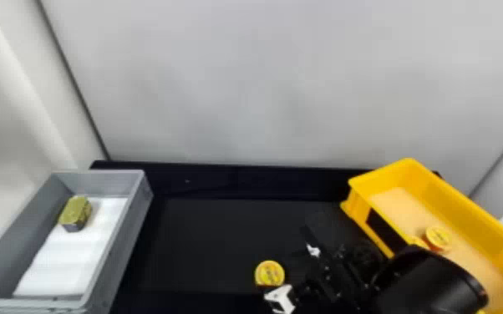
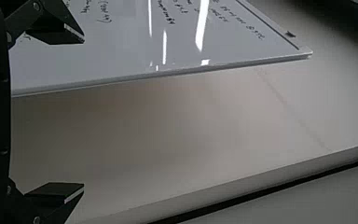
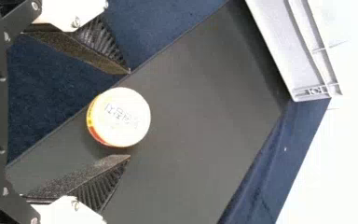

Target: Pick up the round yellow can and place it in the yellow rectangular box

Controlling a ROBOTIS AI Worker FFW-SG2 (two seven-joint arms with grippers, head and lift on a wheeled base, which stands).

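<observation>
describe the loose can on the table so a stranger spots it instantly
On the black table, between the gray bin and the yellow box, look to the near side. There, by the right end effector, sits a round yellow can. A lookalike is inside the box, and the bin's can is angular; this one is outside both.

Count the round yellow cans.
2 for certain: one can on the dark table by the open right tool, another can in the yellow box. A yellow shape beside it, partly behind the arm, may be a third.
</observation>
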